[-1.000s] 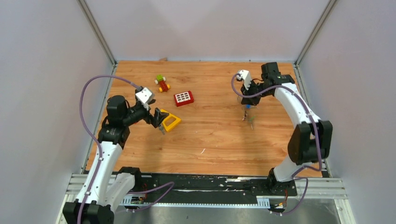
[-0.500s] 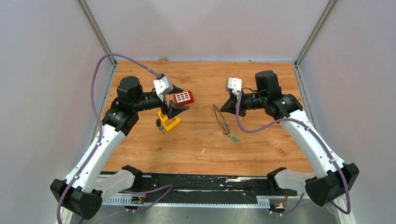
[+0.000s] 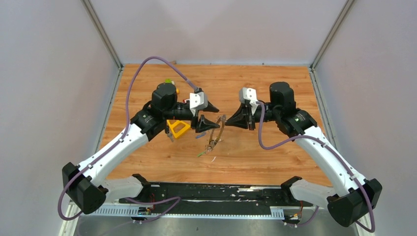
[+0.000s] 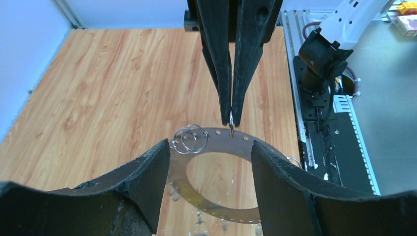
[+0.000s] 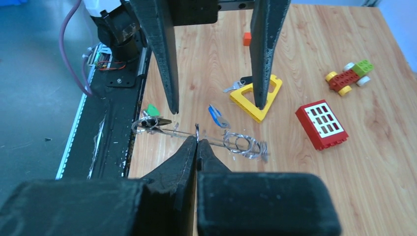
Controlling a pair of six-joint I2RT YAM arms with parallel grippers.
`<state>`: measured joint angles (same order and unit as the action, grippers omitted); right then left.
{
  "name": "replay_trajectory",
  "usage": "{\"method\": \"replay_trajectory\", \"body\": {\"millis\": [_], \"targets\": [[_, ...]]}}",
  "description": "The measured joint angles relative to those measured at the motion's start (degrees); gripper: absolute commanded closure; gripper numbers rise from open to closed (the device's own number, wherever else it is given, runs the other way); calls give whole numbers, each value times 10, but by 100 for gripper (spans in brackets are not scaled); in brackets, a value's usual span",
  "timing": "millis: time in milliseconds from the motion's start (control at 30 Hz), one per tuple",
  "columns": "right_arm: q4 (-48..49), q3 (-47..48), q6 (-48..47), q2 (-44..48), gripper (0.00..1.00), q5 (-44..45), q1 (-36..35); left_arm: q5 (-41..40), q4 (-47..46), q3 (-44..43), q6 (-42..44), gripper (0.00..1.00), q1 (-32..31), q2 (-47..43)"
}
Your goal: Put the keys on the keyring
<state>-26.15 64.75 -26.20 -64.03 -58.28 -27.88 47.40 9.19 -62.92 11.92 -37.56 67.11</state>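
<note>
above mid-counter [image 3: 275, 93] | keyring [image 4: 219, 137] pinched at its rim by the right gripper [image 5: 197, 142], some keys [image 5: 152, 121] hung on it | left gripper [image 4: 211, 153] spread just short of it | step judged: second hold | next: rim to be clamped squarely

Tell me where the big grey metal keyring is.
Top view: the large flat grey metal keyring is mid-table, pinched by the right gripper, just beyond the left gripper's open jaws, right of the yellow triangular block.
</note>
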Motion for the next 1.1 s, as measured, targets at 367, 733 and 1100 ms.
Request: {"method": "replay_trajectory", "body": {"millis": [367,733,1100], "targets": [[26,-49,5,5,100,-16,-8,9,-13,31,34,56,-36,0],[42,-56,7,15,100,-19,-8,1,-15,38,52,72,-52,0],[42,-59,6,15,100,-19,-8,-10,-36,38,45,85,-56,14]]}}
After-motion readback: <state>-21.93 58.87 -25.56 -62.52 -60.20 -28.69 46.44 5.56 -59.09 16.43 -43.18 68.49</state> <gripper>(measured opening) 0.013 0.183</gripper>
